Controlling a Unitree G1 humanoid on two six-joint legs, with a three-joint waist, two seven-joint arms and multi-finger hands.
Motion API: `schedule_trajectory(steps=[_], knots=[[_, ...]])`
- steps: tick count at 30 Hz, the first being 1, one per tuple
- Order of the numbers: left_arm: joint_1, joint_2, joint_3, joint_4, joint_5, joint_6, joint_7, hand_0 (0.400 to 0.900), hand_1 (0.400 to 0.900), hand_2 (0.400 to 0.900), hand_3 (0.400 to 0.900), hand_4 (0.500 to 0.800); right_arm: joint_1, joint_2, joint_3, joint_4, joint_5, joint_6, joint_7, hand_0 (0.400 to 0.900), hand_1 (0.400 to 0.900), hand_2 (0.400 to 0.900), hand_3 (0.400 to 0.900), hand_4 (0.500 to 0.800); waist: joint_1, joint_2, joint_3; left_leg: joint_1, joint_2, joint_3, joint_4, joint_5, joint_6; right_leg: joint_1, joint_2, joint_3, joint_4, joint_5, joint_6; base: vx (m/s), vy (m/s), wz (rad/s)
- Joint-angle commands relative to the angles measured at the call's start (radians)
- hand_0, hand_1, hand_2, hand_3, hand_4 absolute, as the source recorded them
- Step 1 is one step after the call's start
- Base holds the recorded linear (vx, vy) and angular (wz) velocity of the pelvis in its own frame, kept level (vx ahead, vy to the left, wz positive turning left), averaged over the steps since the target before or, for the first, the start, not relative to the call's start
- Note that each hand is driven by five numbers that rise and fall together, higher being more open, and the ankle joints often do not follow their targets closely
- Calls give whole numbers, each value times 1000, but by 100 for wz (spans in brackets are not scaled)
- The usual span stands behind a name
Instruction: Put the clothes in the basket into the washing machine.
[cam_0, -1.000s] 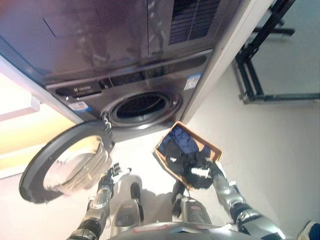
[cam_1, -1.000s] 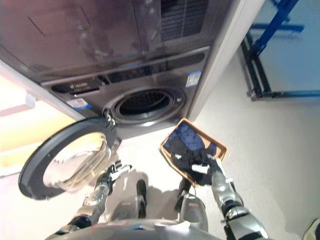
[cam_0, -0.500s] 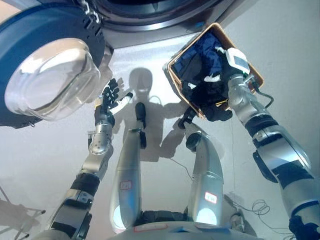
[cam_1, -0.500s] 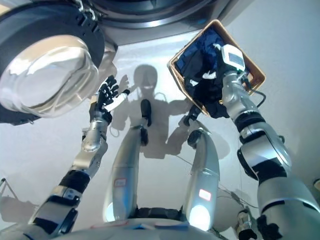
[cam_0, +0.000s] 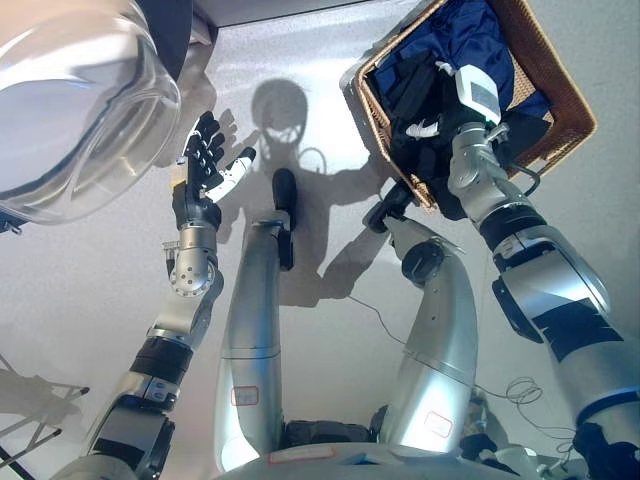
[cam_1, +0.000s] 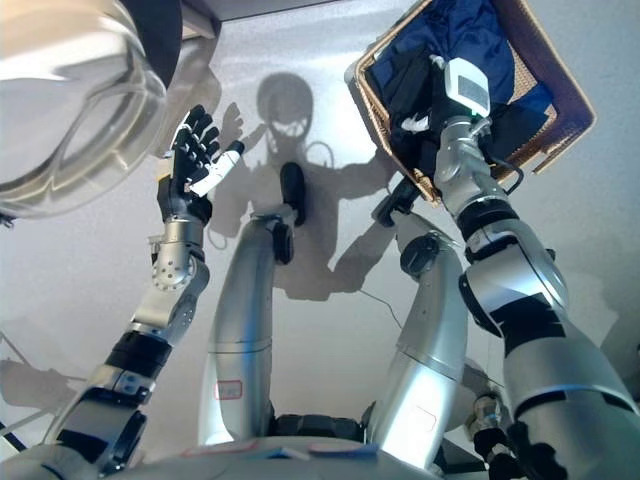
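Observation:
A brown wicker basket (cam_0: 562, 72) stands on the floor at the upper right, filled with dark blue clothes (cam_0: 470, 35) and black clothes (cam_0: 405, 85). My right hand (cam_0: 432, 112) reaches down into the basket and lies among the black clothes; its dark fingers blend into the cloth and only white tips show. My left hand (cam_0: 203, 172) is raised at the left with its fingers spread, holding nothing, just right of the washing machine door's glass bowl (cam_0: 75, 100). The drum opening is out of view.
The open door's dark frame (cam_0: 172, 30) juts in at the top left, close to my left hand. A strip of the machine's lower front (cam_0: 290, 8) runs along the top edge. Pale floor (cam_0: 80, 300) lies between door and basket.
The camera has tilted further down, so the machine's opening has left the view. My right hand stays in the basket's black clothes. My left hand stays raised and spread.

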Motion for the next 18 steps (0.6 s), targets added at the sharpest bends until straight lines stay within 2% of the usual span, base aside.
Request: schedule_trajectory(steps=[1,4,6,13,14,15,16,18], knots=[[88,-25,12,-102,-4,-66,33,900,900,900,900,800,34,11,31,-14,7,-14,-49,900,900,900,900,800,-5,52,-86,-31,-28,-26,-20,-1,-61,-89,5,8,91,-72,158,0,0,0],[92,-26,5,-94,-10,-63,47,900,900,900,900,800,34,44,24,40,-24,7,-65,900,900,900,900,800,-7,57,-82,-57,-32,-26,2,-2,-58,-125,-5,23,120,-75,154,0,0,0],[86,-30,-20,-98,-19,-64,52,900,900,900,900,800,32,66,2,144,-49,38,-92,900,900,900,900,800,-2,71,-79,-77,-36,-25,16,-1,-53,-153,-19,37,142,-78,152,-1,18,5],[68,-16,-74,-127,-10,-70,50,900,900,900,900,800,62,55,-24,280,-137,102,-149,900,900,900,900,800,24,112,-93,-117,-43,-25,63,-5,-42,-211,-45,67,203,-91,148,10,23,8],[69,-16,-82,-136,-6,-68,46,900,900,900,900,800,74,51,-40,292,-136,105,-150,792,792,792,792,735,27,119,-96,-122,-46,-24,70,-6,-40,-219,-47,71,212,-93,148,19,21,11],[74,-14,-84,-137,-5,-68,43,900,900,900,900,800,82,43,-53,303,-132,111,-151,622,622,622,622,633,31,124,-101,-126,-46,-22,75,-8,-38,-226,-51,75,221,-95,148,19,10,11],[77,-9,-83,-144,-8,-68,41,900,900,900,900,800,87,31,-59,299,-128,113,-150,400,400,400,400,500,35,128,-104,-131,-48,-23,79,-8,-36,-234,-54,80,227,-95,148,17,3,10],[84,-11,-81,-130,-2,-65,41,900,900,900,900,800,98,21,-80,291,-118,113,-154,400,400,400,400,500,34,130,-111,-141,-52,-24,87,-6,-33,-243,-57,88,237,-96,147,15,-3,8]])
